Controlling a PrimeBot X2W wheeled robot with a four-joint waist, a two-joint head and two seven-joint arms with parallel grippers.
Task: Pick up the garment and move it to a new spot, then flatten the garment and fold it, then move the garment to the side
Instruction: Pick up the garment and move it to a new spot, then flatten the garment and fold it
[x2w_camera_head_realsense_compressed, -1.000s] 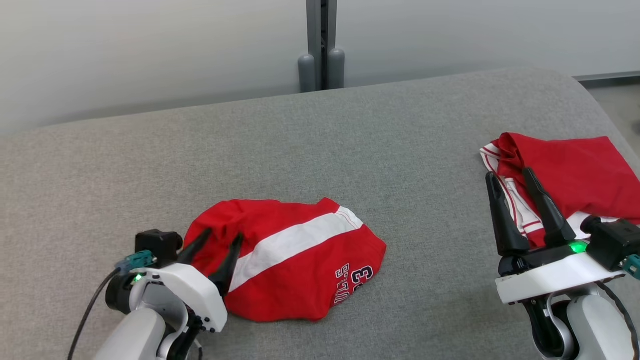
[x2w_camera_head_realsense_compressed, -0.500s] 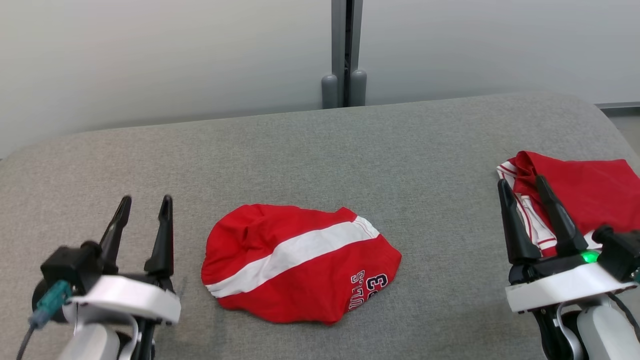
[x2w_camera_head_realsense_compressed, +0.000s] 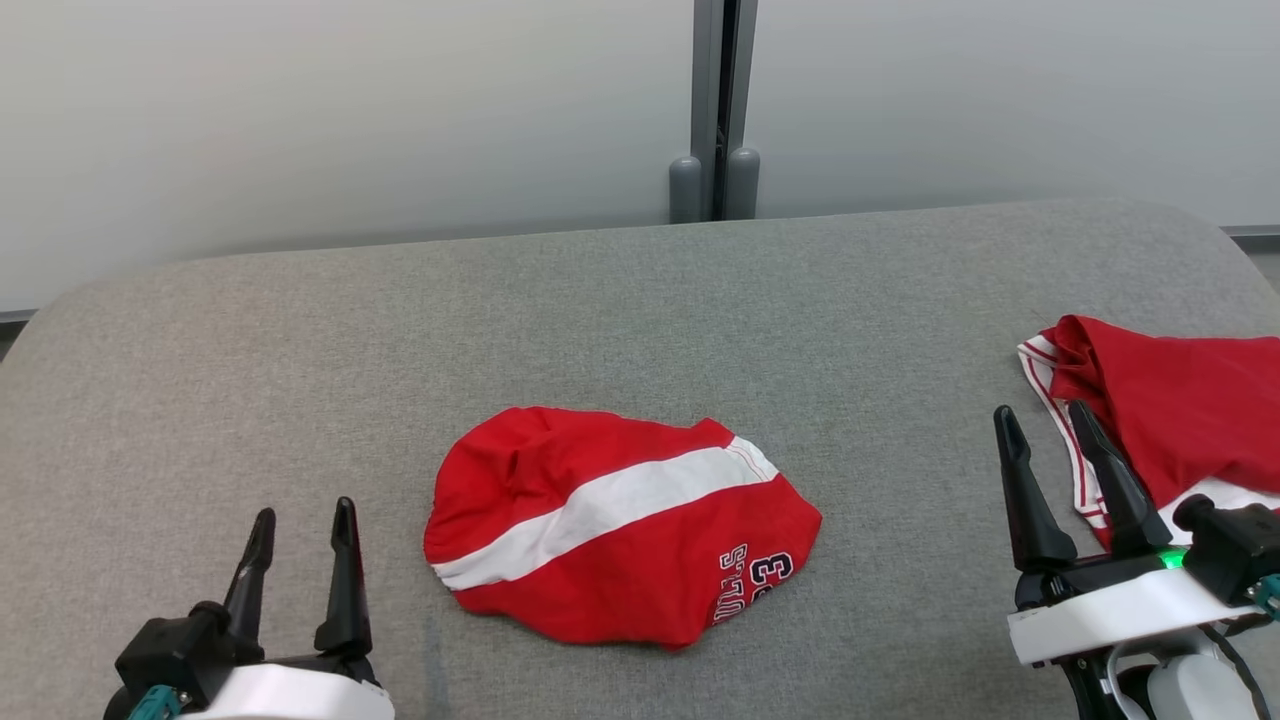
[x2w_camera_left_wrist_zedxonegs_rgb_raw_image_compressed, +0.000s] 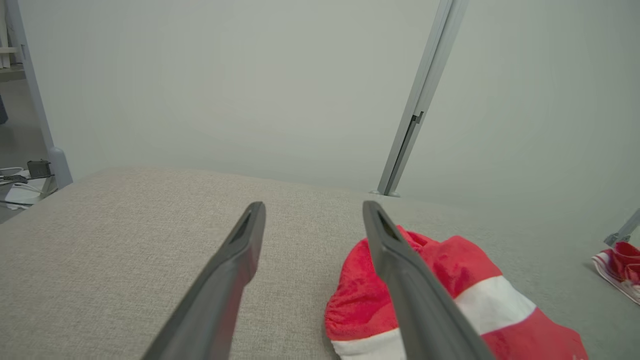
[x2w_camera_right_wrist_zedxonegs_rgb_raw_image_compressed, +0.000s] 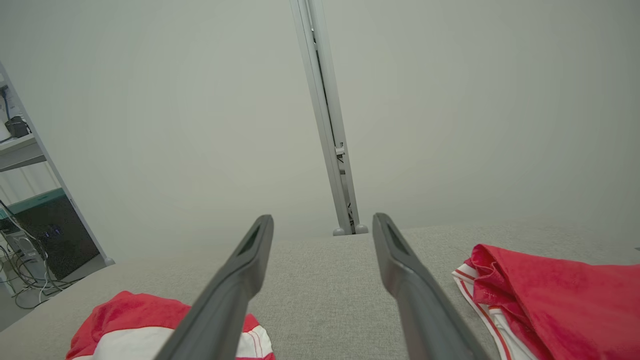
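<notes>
On the grey counter (x2w_camera_head_realsense_compressed: 600, 300) lie two red garments: the striped garment (x2w_camera_head_realsense_compressed: 620, 525), bunched up, and a second garment (x2w_camera_head_realsense_compressed: 1170, 420) well to its right. Of two grippers, the left gripper (x2w_camera_head_realsense_compressed: 305, 512) is near the striped garment's left and the right gripper (x2w_camera_head_realsense_compressed: 1040, 410) well to its right. Both jaws are spread wide, holding nothing.

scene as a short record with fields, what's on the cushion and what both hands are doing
surface: grey cushion
middle: striped garment, red with a white band, bunched up
right edge: second garment, red with white trim, bunched
left hand: open, empty, left of the striped garment, apart from it
right hand: open, empty, beside the second garment
</notes>
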